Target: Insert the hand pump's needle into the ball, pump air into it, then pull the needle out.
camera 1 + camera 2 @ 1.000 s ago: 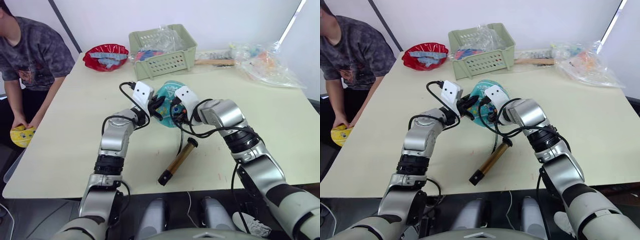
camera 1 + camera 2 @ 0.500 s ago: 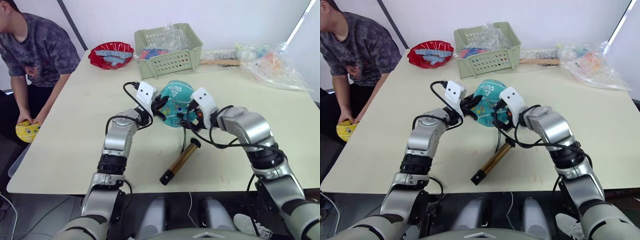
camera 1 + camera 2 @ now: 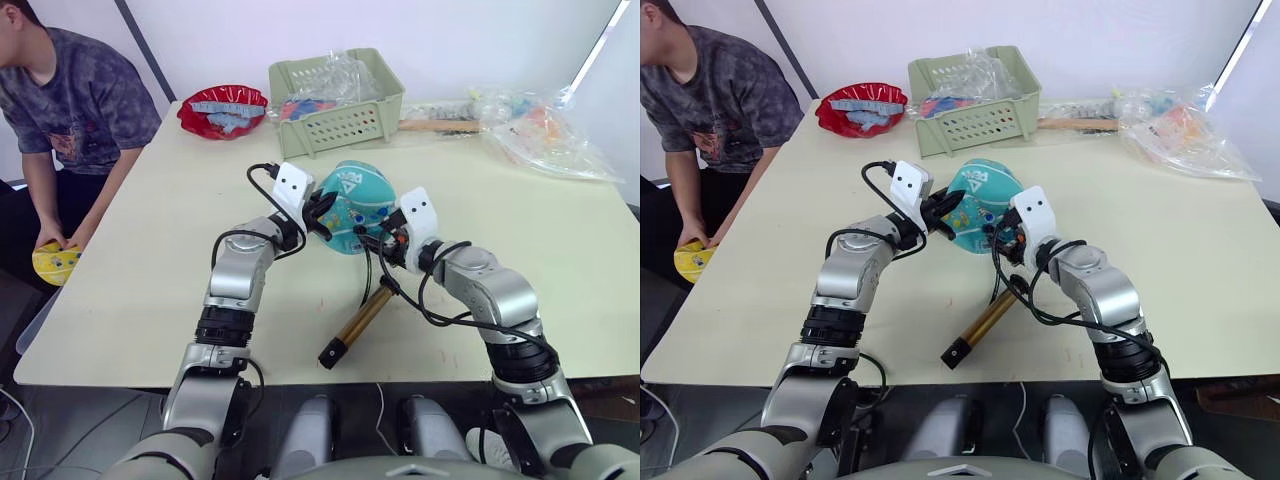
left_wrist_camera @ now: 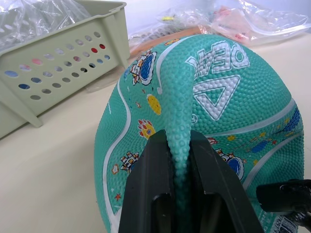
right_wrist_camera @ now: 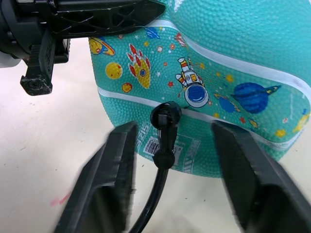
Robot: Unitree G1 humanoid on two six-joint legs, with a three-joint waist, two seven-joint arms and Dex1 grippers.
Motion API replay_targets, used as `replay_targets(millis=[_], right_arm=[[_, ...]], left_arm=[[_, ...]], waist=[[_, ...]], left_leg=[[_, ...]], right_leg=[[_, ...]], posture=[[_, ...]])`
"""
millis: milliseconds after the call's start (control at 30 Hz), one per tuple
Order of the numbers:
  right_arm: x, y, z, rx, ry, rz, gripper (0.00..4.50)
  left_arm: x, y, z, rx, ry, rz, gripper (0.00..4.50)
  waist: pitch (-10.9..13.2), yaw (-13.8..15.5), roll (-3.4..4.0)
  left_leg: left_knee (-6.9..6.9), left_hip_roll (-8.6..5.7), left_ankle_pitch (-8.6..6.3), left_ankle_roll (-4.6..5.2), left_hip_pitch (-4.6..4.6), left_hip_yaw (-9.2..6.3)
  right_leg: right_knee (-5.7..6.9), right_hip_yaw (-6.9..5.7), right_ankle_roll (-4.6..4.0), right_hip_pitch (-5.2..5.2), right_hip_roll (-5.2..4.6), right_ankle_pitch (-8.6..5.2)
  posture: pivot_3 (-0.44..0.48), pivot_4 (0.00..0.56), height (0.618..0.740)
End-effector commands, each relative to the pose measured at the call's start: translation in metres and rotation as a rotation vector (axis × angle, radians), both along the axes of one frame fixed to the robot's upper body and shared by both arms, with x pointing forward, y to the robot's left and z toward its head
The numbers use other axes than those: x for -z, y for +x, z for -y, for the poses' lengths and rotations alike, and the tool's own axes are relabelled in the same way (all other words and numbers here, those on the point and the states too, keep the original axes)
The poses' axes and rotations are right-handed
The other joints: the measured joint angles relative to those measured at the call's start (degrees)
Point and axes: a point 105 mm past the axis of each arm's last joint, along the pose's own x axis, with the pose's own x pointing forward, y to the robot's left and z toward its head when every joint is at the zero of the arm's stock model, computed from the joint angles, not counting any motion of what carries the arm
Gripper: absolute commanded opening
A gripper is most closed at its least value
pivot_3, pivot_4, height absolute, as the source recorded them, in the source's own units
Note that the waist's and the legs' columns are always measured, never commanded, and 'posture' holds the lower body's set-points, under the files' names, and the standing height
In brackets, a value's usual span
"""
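The left claw point(image 4: 181, 194) pinches a fold of the ball point(image 4: 214, 102); the right claw point(image 5: 171, 160) gapes around the hose point(image 5: 163, 141) (plugged into the ball).

Bare desk point(image 3: 120, 270) surface is available across the left and lower left of the frame, and across the right. The centre is blocked by the ball point(image 3: 355, 208), pinched by the left gripper point(image 4: 179, 160), with the open right gripper point(image 5: 172, 160) straddling the hose fitting. Below it, the hand pump point(image 3: 360, 318) lies diagonally. The upper edge is obstructed by a basket point(image 3: 340, 100), a red bowl point(image 3: 222, 110) and plastic bags point(image 3: 545, 130).
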Motion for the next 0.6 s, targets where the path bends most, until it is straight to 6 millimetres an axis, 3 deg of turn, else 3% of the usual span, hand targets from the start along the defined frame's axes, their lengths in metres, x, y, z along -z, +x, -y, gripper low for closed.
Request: replay_targets(millis=[33,600], right_arm=[[-0.009,0.002,-0.008,-0.005,0.024,0.040,2.75],[-0.004,0.022,-0.028,0.032,0.030,-0.005,2.75]], left_arm=[[0.041,-0.006,0.008,0.022,0.045,-0.143,0.00],[0.042,-0.006,0.008,0.015,0.043,-0.138,0.00]], waist=[[0.0,0.0,0.00],[0.0,-0.1,0.01]], left_leg=[[0.00,0.00,0.00,0.00,0.01,-0.01],[0.00,-0.04,0.10,-0.07,0.03,-0.14]], right_leg=[[0.00,-0.01,0.00,0.01,0.01,0.00],[0.07,-0.09,-0.01,0.06,0.01,0.00]], posture=[[0.000,0.150,0.740],[0.000,0.150,0.740]])
